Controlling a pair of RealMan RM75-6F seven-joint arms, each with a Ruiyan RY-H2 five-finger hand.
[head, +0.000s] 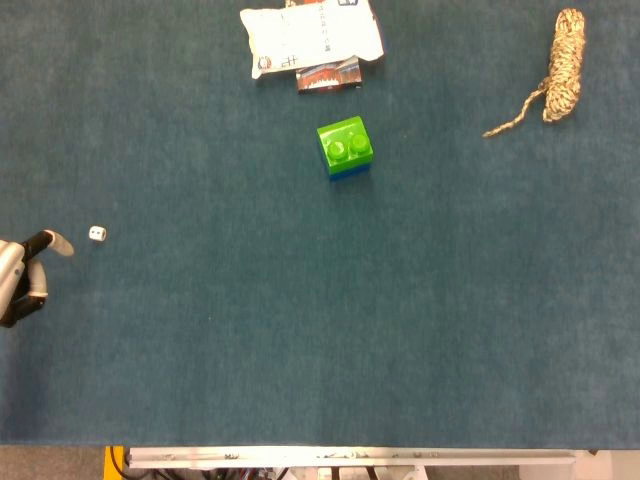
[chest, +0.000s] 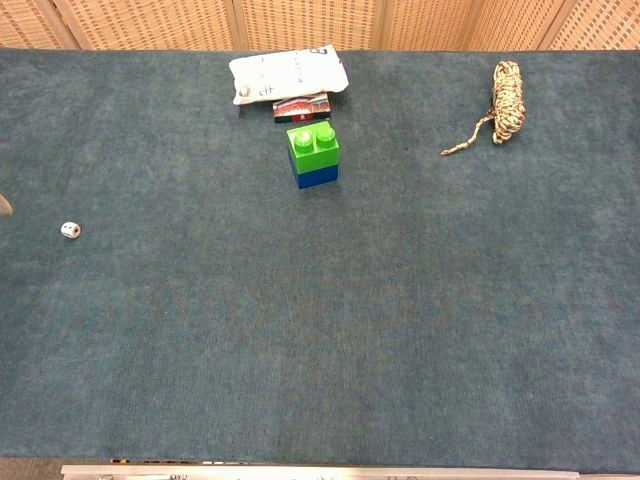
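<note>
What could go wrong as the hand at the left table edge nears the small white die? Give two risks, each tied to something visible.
1. The die is tiny beside the left hand, so a fingertip may well knock it away rather than pinch it.
2. The die sits near the left edge of the table; a nudge that way might roll it out of both views.

Only a small part of the left hand (head: 25, 275) is seen near the little white dice (head: 97, 233); the rest is cut off by the picture's edge. The dots on the dice cannot be read. The red packet (head: 328, 76) is partly hidden under the white bag (head: 310, 35).
</note>
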